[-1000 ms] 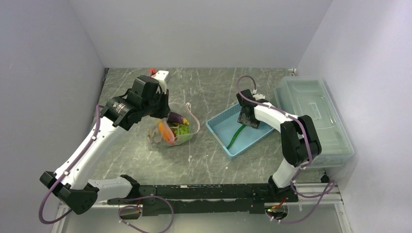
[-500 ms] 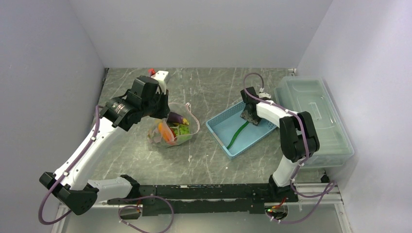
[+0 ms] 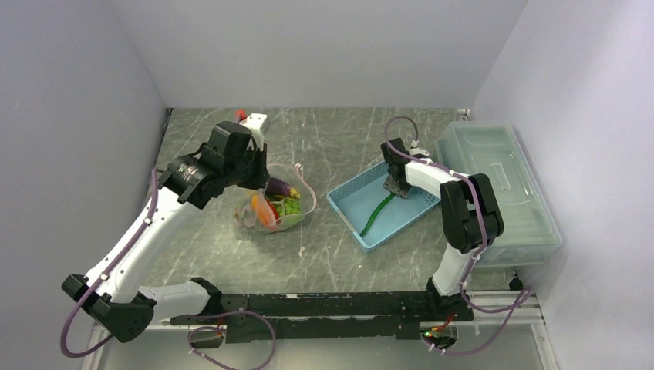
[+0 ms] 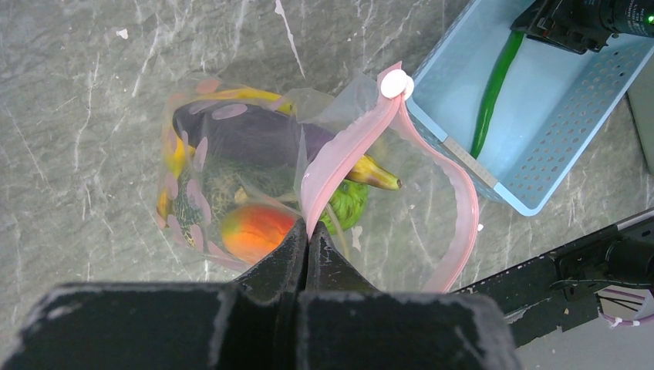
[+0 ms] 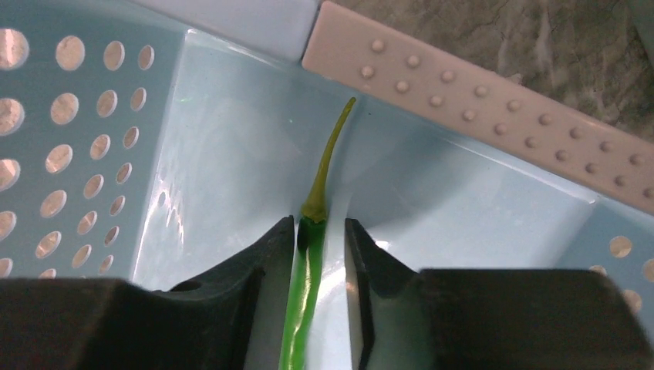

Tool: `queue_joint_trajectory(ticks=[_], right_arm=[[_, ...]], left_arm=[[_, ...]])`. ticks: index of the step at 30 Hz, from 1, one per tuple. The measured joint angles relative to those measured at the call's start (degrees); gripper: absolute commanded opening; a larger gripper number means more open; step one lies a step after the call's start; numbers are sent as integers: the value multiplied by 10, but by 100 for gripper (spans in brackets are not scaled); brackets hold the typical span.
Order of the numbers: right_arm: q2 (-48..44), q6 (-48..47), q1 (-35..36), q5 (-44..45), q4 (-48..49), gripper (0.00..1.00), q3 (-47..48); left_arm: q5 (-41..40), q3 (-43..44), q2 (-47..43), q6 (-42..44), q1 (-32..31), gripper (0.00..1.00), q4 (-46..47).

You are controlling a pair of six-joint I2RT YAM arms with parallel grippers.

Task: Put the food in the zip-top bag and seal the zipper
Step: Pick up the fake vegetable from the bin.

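Note:
The clear zip-top bag [image 3: 279, 206] [image 4: 416, 223] lies left of centre with its mouth held open. My left gripper [image 3: 261, 176] [image 4: 308, 231] is shut on the pink zipper [image 4: 347, 146] at the mouth's near edge. Inside lie food pieces: a purple eggplant [image 4: 254, 131], a banana [image 4: 374, 176], an orange-red mango [image 4: 258, 231], a green vegetable [image 4: 347, 204] and a netted melon [image 4: 193, 208]. A long green pod [image 3: 375, 212] [image 5: 305, 308] lies in the blue basket [image 3: 343, 210]. My right gripper [image 3: 396, 189] [image 5: 320, 231] straddles the pod's stem end, jaws narrow, with a gap still showing on one side.
The light-blue basket's [image 5: 77, 116] perforated walls close in around my right fingers. A large clear lidded box [image 3: 501, 185] stands at the right edge. The small white and red piece at the back left is part of my left wrist. A white slider [image 4: 396, 83] sits on the zipper's far end.
My right gripper has shifted slightly toward the pod's upper end and lowered over it, and its jaws have narrowed. The left arm and the bag have not moved.

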Motion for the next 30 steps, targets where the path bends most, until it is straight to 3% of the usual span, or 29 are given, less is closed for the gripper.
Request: queue_joint_trajectory(ticks=[7,16,30], right_arm=[[1,0,0,0,1,0,0],[-16,-2,0,1,2,0,-3],[-164,-11,7,33,0,0,-3]], left_arm=[[0,-5,-6,0,0,0,0],[-2,-9,-7,0,0,0,0],[-2,-9,-7,0,0,0,0]])
